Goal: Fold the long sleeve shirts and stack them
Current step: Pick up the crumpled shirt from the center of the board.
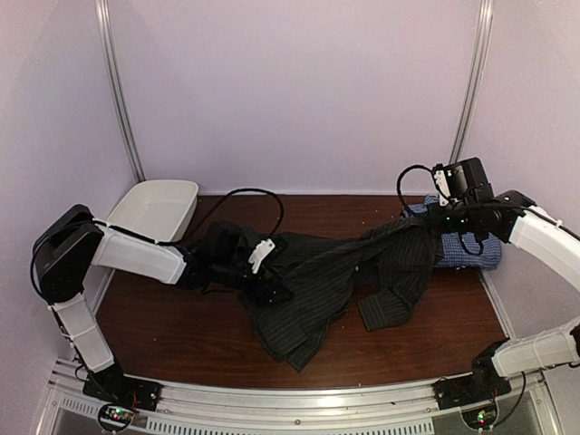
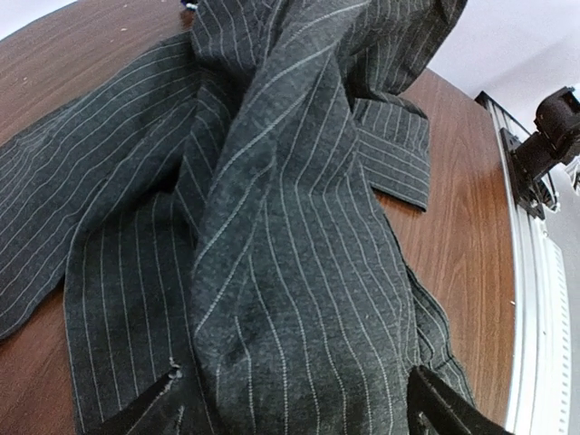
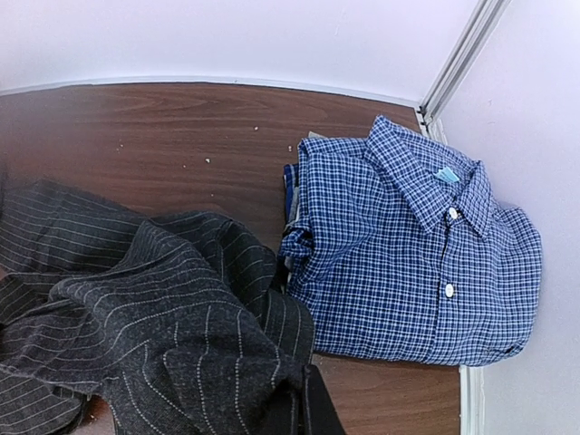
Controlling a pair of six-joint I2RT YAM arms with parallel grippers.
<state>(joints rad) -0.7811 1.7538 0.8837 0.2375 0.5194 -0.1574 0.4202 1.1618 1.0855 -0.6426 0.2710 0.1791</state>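
The black pinstripe shirt (image 1: 308, 299) lies crumpled across the middle of the table, with one ridge pulled up to the right. My right gripper (image 1: 433, 228) is shut on that raised end, and its view shows the cloth (image 3: 154, 317) bunched at the closed jaws (image 3: 308, 412). My left gripper (image 1: 276, 272) sits low at the shirt's left part. Its jaws (image 2: 294, 412) stand wide apart with a thick fold of the shirt (image 2: 290, 227) between them. The blue-and-white check shirt (image 1: 471, 249) lies folded at the back right, collar up (image 3: 417, 263), just behind my right gripper.
A white rectangular tub (image 1: 154, 207) stands at the back left corner. Walls close the back and sides. A cuffed sleeve (image 2: 394, 154) lies flat on the wood toward the front right. The metal rail (image 1: 299, 412) runs along the near edge.
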